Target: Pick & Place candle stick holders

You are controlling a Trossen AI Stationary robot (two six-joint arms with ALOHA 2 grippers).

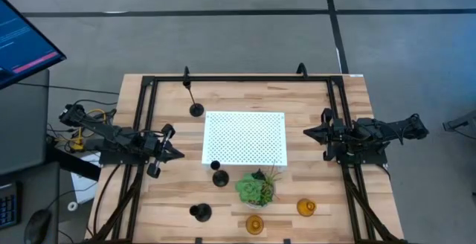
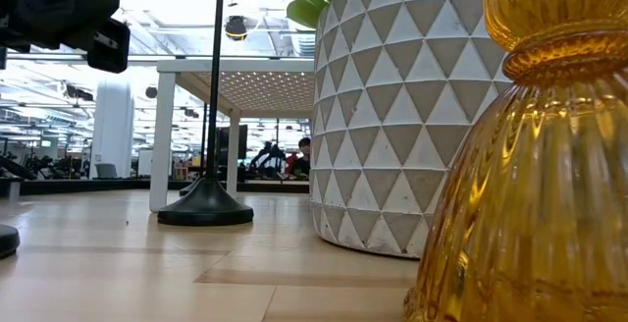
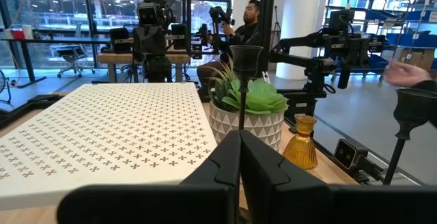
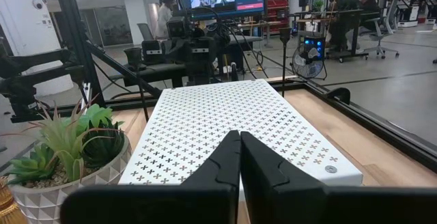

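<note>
Fingers of both grippers pressed together, flanking white board, holders near edge.

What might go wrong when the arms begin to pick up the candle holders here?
1. A tall black holder stands close to the potted plant; an end effector reaching in may catch the leaves.
2. The tall black holder has a thin stem and may tip if bumped.
3. The amber holders sit near the table's edge.

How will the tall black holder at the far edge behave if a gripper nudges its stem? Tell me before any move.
The tall black holder would probably tip rather than slide: its thin stem rises high above a small round base. A push low down, near the base, looks safer. It appears rigid, likely metal, so the stem should not flex, though the narrow stem may slip between fingers.
</note>
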